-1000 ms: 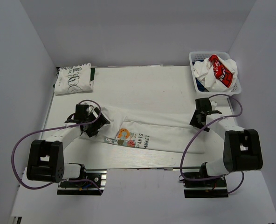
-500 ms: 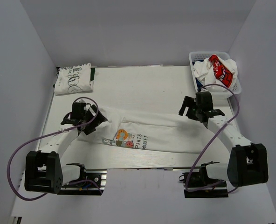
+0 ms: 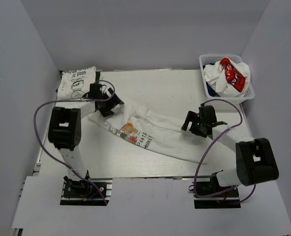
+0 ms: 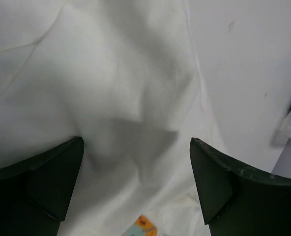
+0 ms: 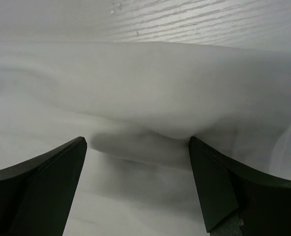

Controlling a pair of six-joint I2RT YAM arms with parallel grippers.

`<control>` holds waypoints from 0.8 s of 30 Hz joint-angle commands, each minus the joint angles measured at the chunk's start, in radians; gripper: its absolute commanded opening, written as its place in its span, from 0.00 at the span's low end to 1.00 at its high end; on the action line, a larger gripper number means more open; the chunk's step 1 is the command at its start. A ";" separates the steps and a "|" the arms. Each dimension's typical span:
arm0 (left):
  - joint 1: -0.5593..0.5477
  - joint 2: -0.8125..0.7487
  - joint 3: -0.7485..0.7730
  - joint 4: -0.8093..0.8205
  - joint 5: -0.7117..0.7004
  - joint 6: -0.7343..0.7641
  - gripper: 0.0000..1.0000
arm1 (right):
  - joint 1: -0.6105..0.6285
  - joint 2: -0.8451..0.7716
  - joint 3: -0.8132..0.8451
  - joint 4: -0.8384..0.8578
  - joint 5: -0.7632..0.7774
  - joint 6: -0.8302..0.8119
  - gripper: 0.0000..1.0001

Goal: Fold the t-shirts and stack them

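The cartoon-print t-shirt lay stretched aslant left of the basket. The right gripper stood over its end nearer the basket, the left gripper over the far end, both with fingers spread wide, gripping nothing. Crumpled t-shirts filled the basket.

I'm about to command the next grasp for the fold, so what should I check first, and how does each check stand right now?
1. Jaws of the left gripper open above cloth: ok.
2. Jaws of the right gripper open, with a cloth fold just ahead: ok.
3. The printed t-shirt lies flat and square to the table edge: not ok, it runs diagonally and is bunched lengthwise.
4. Cloth sits deep enough between either gripper's fingers: cannot tell.
5. The folded t-shirt lies apart at the far left corner: ok.
6. The basket is out of both arms' way: ok.
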 commanded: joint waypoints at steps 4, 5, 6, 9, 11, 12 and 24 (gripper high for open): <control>-0.121 0.561 0.651 -0.156 -0.003 0.079 1.00 | 0.279 -0.067 -0.190 -0.058 -0.134 0.129 0.90; -0.134 0.645 0.915 -0.178 -0.003 0.096 1.00 | 0.319 -0.067 -0.193 -0.082 -0.154 0.132 0.90; -0.145 0.834 1.068 -0.206 -0.003 0.107 1.00 | 0.364 -0.067 -0.190 -0.097 -0.186 0.132 0.90; -0.168 1.075 1.506 -0.158 0.071 0.070 1.00 | 0.563 -0.049 -0.123 -0.206 -0.228 0.071 0.90; -0.168 1.104 1.402 0.094 0.108 -0.051 1.00 | 0.689 -0.055 -0.110 -0.174 -0.272 0.035 0.90; -0.177 1.091 1.366 0.152 0.097 -0.076 1.00 | 0.711 -0.052 -0.110 -0.159 -0.379 -0.019 0.90; -0.217 1.025 1.440 0.237 0.099 -0.048 1.00 | 0.872 -0.061 0.051 -0.212 -0.366 -0.238 0.90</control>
